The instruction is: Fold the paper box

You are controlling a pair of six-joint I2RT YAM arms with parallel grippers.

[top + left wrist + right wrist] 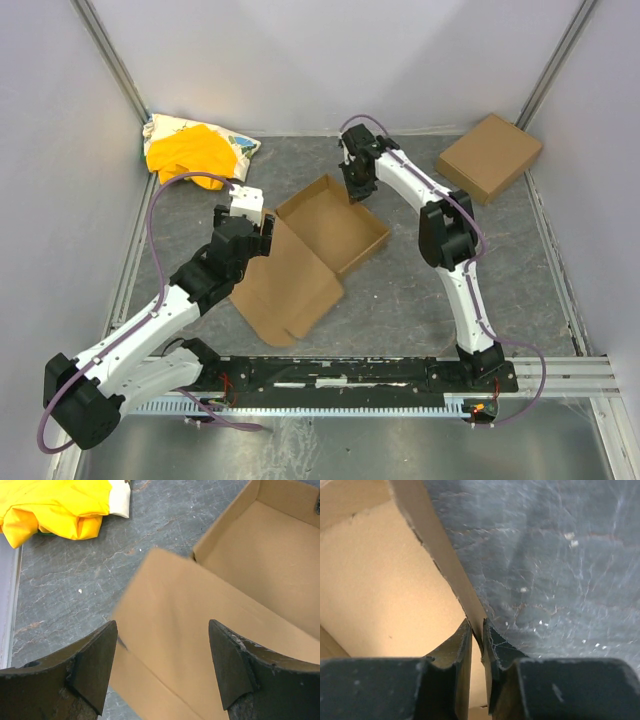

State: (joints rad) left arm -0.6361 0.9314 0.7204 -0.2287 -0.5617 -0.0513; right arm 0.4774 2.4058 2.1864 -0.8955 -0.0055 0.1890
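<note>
The brown die-cut cardboard box (pixel 330 232) lies mid-surface, its tray walls raised and its lid flat toward the near left. Only the right wrist view shows the right pincer (pixel 476 630) clamped on the tray's thin far-right wall, one finger inside and one outside over the dark grey surface (pixel 560 570). The left wrist view shows the left pincer (pixel 162 630) spread apart above the lid. The overhead view takes in a closed square brown cardboard box (pixel 490 155) far right and a crumpled yellow-and-white cloth (pixel 195 150) far left.
</note>
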